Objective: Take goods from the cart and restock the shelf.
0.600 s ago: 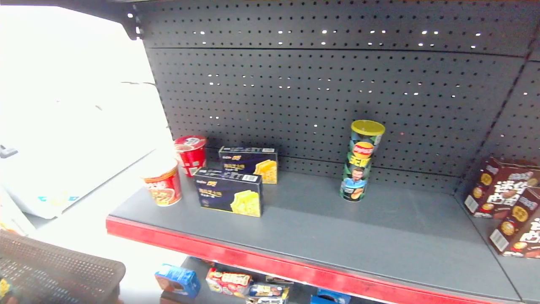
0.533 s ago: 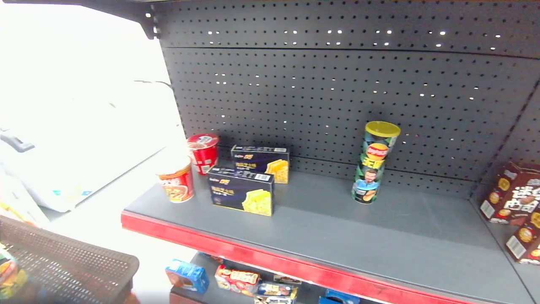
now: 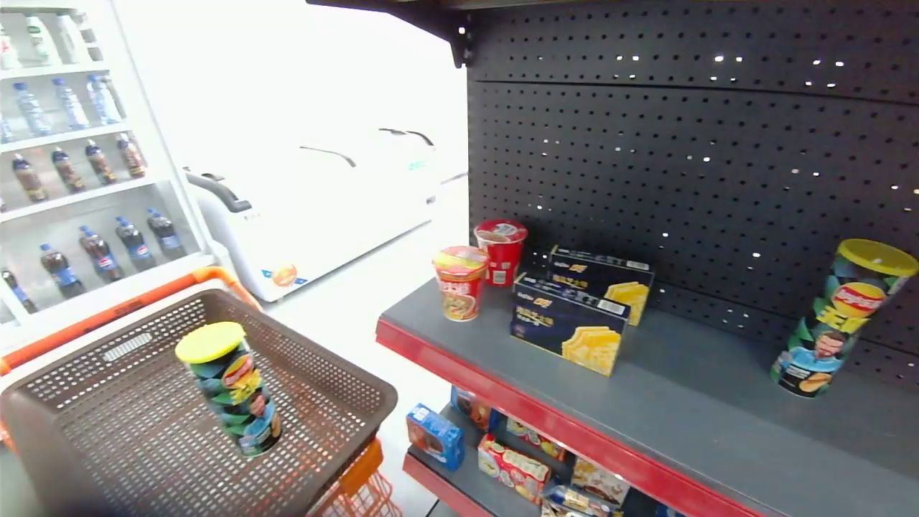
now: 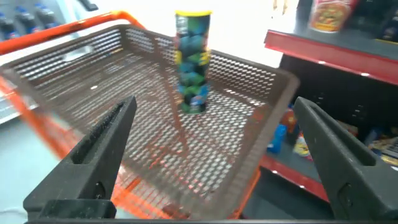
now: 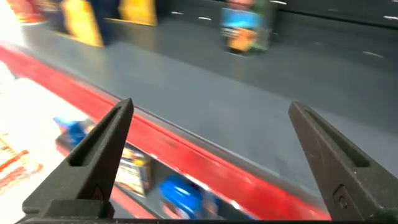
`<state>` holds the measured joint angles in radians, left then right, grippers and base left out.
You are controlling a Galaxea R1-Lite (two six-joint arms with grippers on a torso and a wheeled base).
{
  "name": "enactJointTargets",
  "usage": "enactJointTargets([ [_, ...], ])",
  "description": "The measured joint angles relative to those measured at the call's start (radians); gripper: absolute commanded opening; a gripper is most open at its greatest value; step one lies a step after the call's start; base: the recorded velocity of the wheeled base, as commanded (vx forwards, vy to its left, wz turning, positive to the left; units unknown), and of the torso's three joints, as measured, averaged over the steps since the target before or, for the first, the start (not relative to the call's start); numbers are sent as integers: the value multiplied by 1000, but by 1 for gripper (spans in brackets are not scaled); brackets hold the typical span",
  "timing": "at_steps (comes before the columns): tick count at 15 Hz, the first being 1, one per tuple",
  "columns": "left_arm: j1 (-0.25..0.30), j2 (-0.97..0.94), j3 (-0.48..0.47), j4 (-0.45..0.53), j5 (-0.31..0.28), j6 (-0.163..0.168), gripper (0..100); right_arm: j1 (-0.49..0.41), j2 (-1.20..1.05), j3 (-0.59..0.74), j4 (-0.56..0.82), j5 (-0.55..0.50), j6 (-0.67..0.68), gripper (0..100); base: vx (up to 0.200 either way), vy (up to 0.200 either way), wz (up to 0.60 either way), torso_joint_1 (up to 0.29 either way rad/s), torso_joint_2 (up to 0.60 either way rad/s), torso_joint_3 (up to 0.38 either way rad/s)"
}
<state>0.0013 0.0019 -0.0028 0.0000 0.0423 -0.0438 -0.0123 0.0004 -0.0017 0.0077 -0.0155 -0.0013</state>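
A chips can (image 3: 230, 388) with a yellow lid stands upright in the brown perforated cart basket (image 3: 344, 380) at the lower left. A second, matching chips can (image 3: 840, 319) stands on the grey shelf (image 3: 646, 409) at the right, close to the pegboard back. My left gripper (image 4: 214, 101) is open and empty, held in front of the basket (image 4: 74, 68) and apart from the can (image 4: 193, 59). My right gripper (image 5: 211, 106) is open and empty before the shelf's red front edge (image 5: 186, 149), with the shelved can (image 5: 247, 28) farther back.
Two noodle cups (image 3: 459, 281) and two dark blue boxes (image 3: 571, 324) occupy the shelf's left end. Small packs (image 3: 513, 467) lie on the lower shelf. A white freezer chest (image 3: 309, 208) and a bottle fridge (image 3: 72, 179) stand beyond the cart.
The head camera has swung left, so the whole picture shifted right. The cart basket with its can has come into view. The shelf goods keep their places.
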Motion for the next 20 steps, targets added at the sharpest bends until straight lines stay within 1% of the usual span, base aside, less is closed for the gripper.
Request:
enactJointTargets([
  [4,0,0,0,0,0,1,100,0,0,0,0,0,1,100,0,0,600,4,2,1],
  [7,1,0,0,0,-6,14,100,0,0,0,1,0,1,100,0,0,0,0,0,0],
  [8,-1,0,0,0,-18,30,100,-1,0,0,0,0,1,100,0,0,0,0,0,0],
  [9,0,0,1,3,-38,53,100,-1,0,0,-1,0,1,100,0,0,0,0,0,0],
  [10,1,1,1,2,-47,63,100,1,0,0,1,0,1,100,0,0,0,0,0,0],
  [11,-1,1,1,6,-66,80,100,0,0,0,0,0,1,100,0,0,0,0,0,0],
  [13,-1,1,-2,6,-75,83,100,0,0,0,0,0,1,100,0,0,0,0,0,0],
  [14,-1,2,-16,6,-95,92,100,1,0,0,0,0,2,100,0,0,0,0,0,0],
  [16,-6,34,-97,7,-184,123,100,0,0,0,0,0,1,100,0,0,0,0,0,0],
  [18,-14,144,-177,-2,-263,129,100,0,0,0,0,0,1,100,0,0,0,0,0,0],
  [20,-36,316,-246,-44,-320,124,100,0,0,0,0,0,1,100,0,0,0,0,0,0],
])
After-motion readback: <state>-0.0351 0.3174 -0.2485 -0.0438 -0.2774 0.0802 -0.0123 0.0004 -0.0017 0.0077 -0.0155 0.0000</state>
